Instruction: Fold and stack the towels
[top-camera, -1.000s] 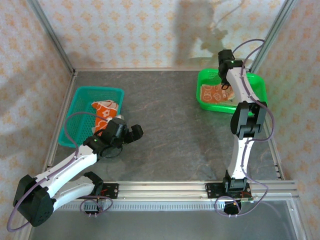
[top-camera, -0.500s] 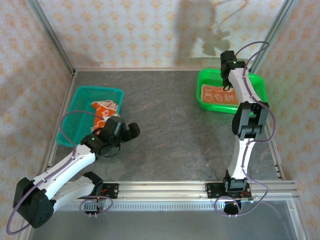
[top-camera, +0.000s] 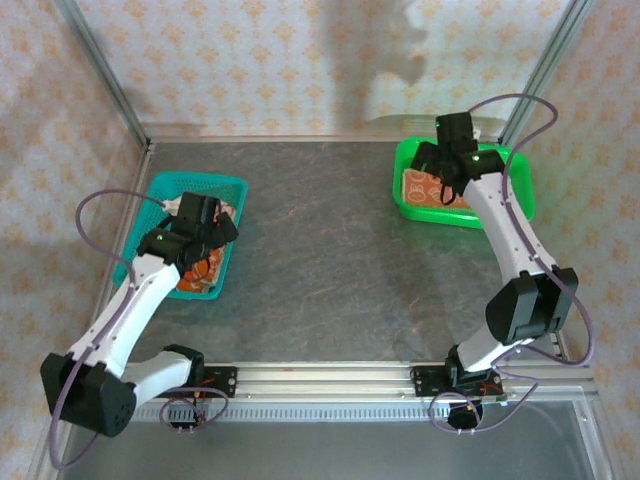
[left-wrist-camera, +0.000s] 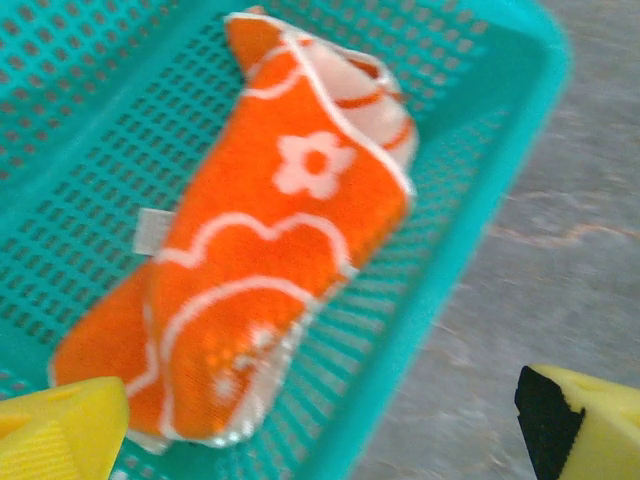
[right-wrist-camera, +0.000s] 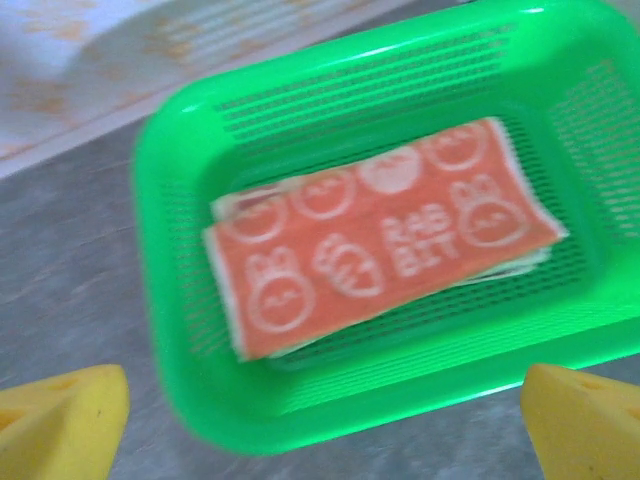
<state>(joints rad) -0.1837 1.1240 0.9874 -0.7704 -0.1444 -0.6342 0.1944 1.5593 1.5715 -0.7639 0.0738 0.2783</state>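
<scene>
We see a crumpled towel (left-wrist-camera: 270, 260), orange with white flower and cloud outlines, loosely rolled in the teal basket (left-wrist-camera: 80, 150) at the left of the grey surface (top-camera: 320, 250). A folded towel (right-wrist-camera: 385, 245), orange with white rabbit faces, lies flat in the green basket (right-wrist-camera: 170, 300) with pale edges beneath it. Our left hand (left-wrist-camera: 320, 430) hovers over the first and our right hand (right-wrist-camera: 320, 420) over the second. Both are spread wide and hold nothing.

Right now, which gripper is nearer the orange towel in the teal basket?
Left. The left gripper hangs over that towel; the right gripper is across the table, above the green basket.
</scene>
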